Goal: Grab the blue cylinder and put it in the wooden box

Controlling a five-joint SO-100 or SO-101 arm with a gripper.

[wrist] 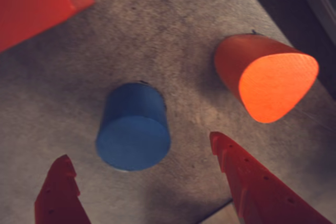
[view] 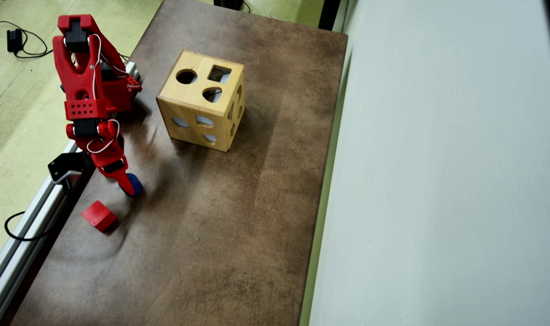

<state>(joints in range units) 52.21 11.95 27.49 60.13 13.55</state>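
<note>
Overhead view: light-wood box with shape cutouts (view: 201,107) on brown bench (view: 238,217), contents unseen; small dark-blue cylinder (wrist: 133,127) at its 7 o'clock between released jaws.

Brown mottled tabletop (view: 238,217); pale wall (view: 437,181) at right; yellow-green floor (view: 12,113), black cables (view: 26,43).

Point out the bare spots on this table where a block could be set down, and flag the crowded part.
Free: the wide brown stretch from the wooden box to the table's near edge, and the strip between box and wall-side edge. Crowded: the corner by the arm, where the open gripper, blue cylinder, red cube and red rounded block cluster.
</note>
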